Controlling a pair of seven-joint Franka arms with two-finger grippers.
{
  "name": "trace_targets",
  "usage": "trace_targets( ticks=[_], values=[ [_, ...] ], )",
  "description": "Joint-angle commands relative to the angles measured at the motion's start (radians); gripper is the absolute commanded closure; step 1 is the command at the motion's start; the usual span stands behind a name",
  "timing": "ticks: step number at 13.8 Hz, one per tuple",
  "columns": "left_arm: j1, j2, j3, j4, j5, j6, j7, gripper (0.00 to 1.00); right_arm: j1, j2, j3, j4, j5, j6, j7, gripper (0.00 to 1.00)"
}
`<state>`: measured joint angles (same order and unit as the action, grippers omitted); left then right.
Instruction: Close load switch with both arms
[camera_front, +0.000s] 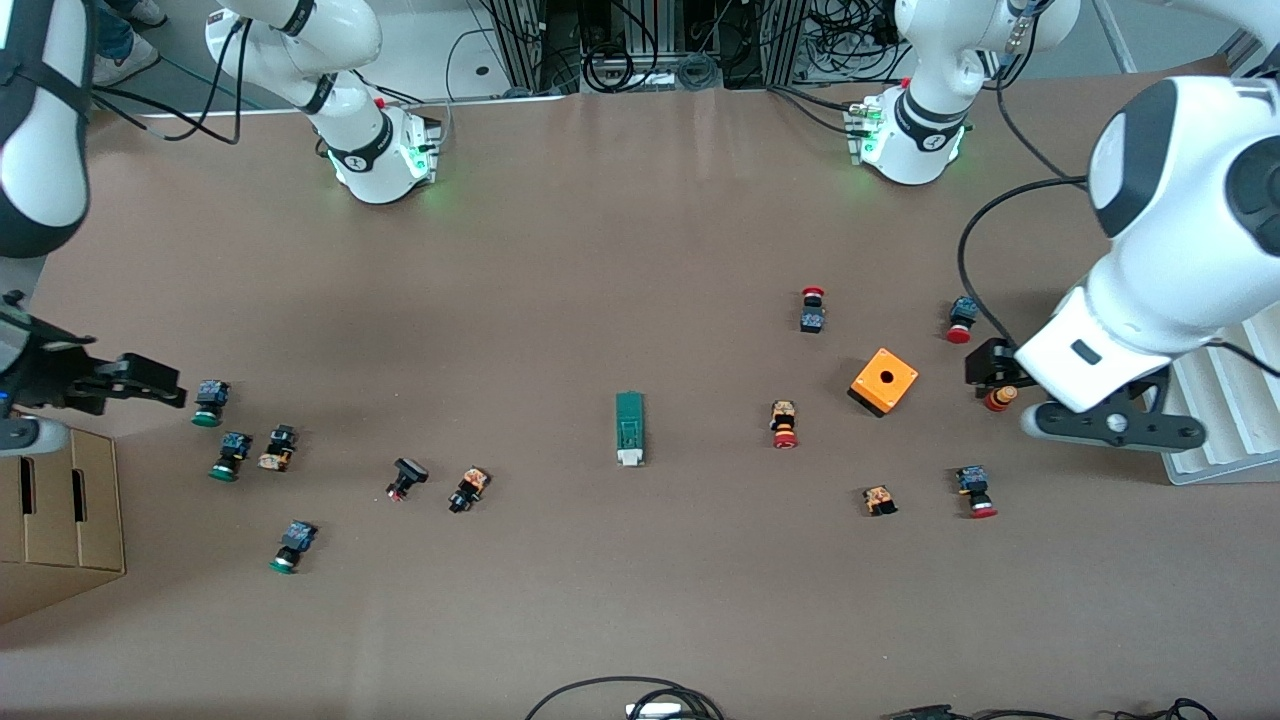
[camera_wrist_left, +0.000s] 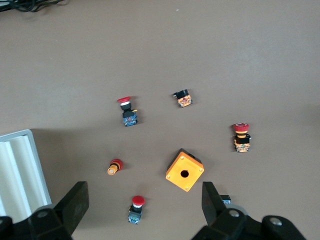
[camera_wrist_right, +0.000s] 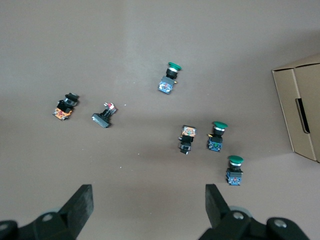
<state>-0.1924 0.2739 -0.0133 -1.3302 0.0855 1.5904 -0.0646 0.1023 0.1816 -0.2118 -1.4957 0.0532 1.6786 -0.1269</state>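
The load switch (camera_front: 629, 428), a narrow green block with a white piece at the end nearer the front camera, lies alone on the brown table near its middle. It does not show in either wrist view. My left gripper (camera_front: 1012, 374) hangs open and empty over the table at the left arm's end, above a red-capped push button (camera_wrist_left: 136, 208) that shows between its fingers (camera_wrist_left: 75, 204), beside the orange box (camera_front: 884, 381). My right gripper (camera_front: 100, 382) hangs open and empty over bare table (camera_wrist_right: 147, 205) at the right arm's end, next to a green-capped button (camera_front: 208, 402).
Red-capped buttons (camera_front: 783, 424) lie scattered round the orange box (camera_wrist_left: 185, 171). Green-capped and black buttons (camera_wrist_right: 216, 135) lie toward the right arm's end. A cardboard box (camera_front: 60, 510) stands at that end, a white ribbed tray (camera_front: 1225, 410) at the left arm's end.
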Motion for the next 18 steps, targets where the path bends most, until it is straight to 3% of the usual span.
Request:
trace_targets(
  ticks=[1,3,5,7,12,15,18],
  values=[
    [0.078,-0.157,0.004,-0.168,-0.103,-0.007,0.003,0.0,-0.001,0.004,0.002,0.014,0.016,-0.011,0.004,0.0],
    [0.119,-0.27,-0.011,-0.323,-0.101,0.043,0.014,0.0,0.002,0.004,0.002,0.012,0.013,-0.007,0.004,0.0],
    [0.149,-0.324,-0.043,-0.395,-0.063,0.103,0.019,0.0,0.004,0.007,0.003,0.012,0.011,-0.007,0.0,0.0],
    [0.201,-0.331,-0.094,-0.406,-0.059,0.103,0.055,0.0,0.0,0.012,0.002,0.012,0.011,-0.005,-0.002,0.0],
    [0.2,-0.309,-0.096,-0.388,-0.056,0.097,0.046,0.0,-0.002,0.022,0.011,0.009,0.019,0.03,0.006,0.0],
    [0.197,-0.309,-0.099,-0.388,-0.055,0.099,0.043,0.0,-0.055,0.018,0.1,-0.002,-0.044,0.072,0.012,0.0],
    [0.198,-0.308,-0.097,-0.389,-0.055,0.1,0.045,0.0,-0.1,0.012,0.126,0.0,-0.053,0.079,0.013,0.0]
  ],
)
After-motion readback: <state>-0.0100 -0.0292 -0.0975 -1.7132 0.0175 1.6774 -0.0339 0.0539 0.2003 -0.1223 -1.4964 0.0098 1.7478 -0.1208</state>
